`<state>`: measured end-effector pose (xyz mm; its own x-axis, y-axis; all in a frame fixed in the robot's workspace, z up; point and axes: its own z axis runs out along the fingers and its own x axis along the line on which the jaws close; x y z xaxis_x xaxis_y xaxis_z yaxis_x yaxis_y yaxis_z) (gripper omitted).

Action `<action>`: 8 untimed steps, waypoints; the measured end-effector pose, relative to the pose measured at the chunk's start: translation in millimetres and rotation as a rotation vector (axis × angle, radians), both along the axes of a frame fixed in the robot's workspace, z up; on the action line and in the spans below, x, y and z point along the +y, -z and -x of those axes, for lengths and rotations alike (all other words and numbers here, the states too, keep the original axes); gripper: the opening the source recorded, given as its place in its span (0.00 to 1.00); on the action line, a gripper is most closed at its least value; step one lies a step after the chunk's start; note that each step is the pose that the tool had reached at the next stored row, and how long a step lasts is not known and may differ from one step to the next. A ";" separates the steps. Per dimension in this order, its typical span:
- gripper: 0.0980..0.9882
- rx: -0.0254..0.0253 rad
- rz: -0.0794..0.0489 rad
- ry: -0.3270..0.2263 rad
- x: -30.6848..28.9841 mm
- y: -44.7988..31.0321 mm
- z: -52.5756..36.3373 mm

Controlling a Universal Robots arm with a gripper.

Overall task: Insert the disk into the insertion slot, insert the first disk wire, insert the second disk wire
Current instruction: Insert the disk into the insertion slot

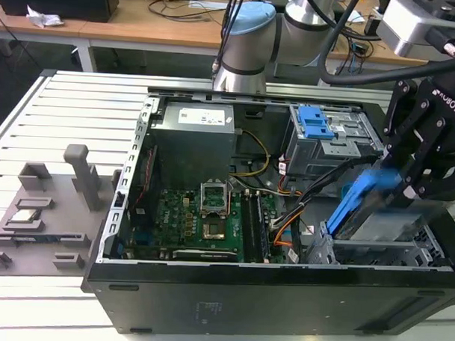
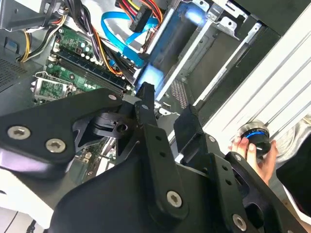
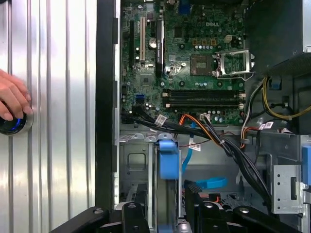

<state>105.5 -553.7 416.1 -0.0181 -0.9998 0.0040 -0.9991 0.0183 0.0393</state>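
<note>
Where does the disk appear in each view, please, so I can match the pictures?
Exterior view: the disk tilted at the exterior view's right.
Second wrist view: the disk beside the blue cable.
First wrist view: the disk edge-on near the orange wires.
Shared landmark: the motherboard.

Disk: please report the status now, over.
Jaws of gripper open around disk. Disk tilted over insertion slot, not yet seated. Loose cables beside slot.

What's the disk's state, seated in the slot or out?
Not seated: the disk leans steeply, lower end at the slot, upper end raised between the gripper's open fingers.
</note>
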 end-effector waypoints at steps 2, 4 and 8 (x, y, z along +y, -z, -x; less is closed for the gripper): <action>0.38 0.0000 0.001 0.000 0.0 0.0 0.0; 0.37 0.0000 0.001 0.000 0.0 0.0 0.0; 0.01 0.0000 0.003 0.000 0.0 0.0 0.0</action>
<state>105.5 -553.7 416.1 -0.0181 -0.9998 0.0066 -0.9991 0.0183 0.0393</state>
